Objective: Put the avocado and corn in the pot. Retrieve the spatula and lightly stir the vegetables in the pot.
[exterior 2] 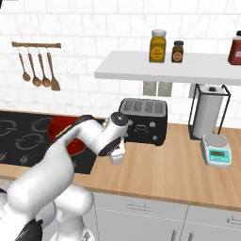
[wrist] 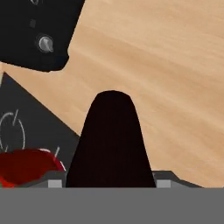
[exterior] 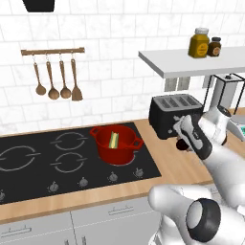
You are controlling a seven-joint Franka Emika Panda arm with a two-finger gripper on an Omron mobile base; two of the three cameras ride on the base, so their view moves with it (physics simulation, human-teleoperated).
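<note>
Gripper [wrist: 111, 144] apparently around dark avocado [wrist: 111, 127].

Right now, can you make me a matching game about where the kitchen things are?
Things:
1. corn
2. avocado
3. wooden spoons
4. yellow jar

Places:
A. on the shelf
B. inside the red pot
C. held in the gripper
D. hanging from the wall rail

Pairs: 1-B, 2-C, 3-D, 4-A
</note>
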